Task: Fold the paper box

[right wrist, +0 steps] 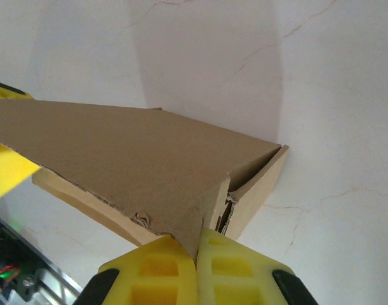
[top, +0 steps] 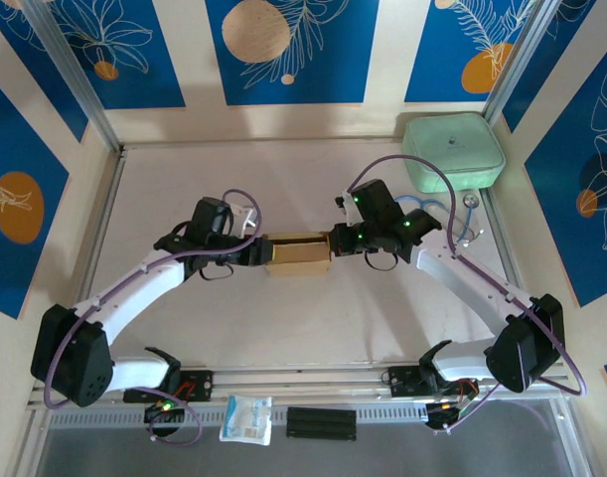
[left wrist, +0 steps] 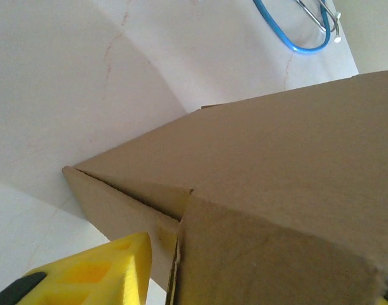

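White table [top: 303, 328] with faint veins lies under both arms, and blue leaf-pattern panels [top: 288, 50] stand behind it. Between the two grippers sits the paper box [top: 296, 253], brown cardboard, partly folded. The right gripper [right wrist: 197, 244] has its yellow fingers pressed together on a thin flap of the box, which spreads out just ahead of them. Of the left gripper [top: 253, 251], one yellow finger [left wrist: 98, 273] shows just beside the box wall; how its jaws stand I cannot tell.

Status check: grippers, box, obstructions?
Right gripper pinched shut on paper box flap. Left gripper at opposite end, grip unclear. Green case well apart.
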Robot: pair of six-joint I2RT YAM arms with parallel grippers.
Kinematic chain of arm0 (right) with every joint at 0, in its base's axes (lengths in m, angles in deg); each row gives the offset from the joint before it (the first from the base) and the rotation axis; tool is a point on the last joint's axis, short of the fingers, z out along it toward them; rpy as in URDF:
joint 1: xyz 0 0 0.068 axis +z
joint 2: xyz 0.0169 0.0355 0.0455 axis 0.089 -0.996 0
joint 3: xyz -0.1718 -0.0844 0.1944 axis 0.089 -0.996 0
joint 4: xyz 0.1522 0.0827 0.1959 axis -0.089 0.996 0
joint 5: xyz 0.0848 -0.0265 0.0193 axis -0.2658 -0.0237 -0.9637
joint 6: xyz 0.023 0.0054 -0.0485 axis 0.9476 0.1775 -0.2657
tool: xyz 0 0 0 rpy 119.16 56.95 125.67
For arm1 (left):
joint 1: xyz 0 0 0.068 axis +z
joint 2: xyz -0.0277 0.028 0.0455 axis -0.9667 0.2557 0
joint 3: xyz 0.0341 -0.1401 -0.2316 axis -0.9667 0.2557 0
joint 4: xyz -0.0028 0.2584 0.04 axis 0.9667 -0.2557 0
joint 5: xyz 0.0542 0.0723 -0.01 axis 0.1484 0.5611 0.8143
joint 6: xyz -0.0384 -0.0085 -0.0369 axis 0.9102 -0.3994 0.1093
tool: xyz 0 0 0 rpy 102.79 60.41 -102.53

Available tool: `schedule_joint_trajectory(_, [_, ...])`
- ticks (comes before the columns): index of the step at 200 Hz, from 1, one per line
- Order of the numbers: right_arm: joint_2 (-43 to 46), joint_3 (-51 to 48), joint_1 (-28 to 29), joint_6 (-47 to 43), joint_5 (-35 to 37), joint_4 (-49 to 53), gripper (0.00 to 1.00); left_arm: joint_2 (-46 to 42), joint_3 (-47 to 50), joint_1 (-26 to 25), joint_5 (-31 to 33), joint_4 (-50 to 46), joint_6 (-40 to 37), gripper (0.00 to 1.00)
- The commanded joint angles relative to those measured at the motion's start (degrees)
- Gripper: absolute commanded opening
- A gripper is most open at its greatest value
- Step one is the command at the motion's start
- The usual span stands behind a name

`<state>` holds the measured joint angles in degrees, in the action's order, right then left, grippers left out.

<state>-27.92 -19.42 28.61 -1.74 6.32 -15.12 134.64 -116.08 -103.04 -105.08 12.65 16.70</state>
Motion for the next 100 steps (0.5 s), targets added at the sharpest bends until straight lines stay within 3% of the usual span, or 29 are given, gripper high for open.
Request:
schedule_joint_trajectory(1, [-0.56, 1.67, -0.48, 5.67, -3.55, 0.95, 0.05, 0.91, 1.17, -0.78, 0.02, 0.53, 0.74, 0.43])
schedule_joint_trajectory(100, [-2.83, -1.52, -1.2, 4.98, -0.4, 0.9, 0.03, 0.45, 0.06, -0.79, 0.82, -0.24, 0.44, 0.44])
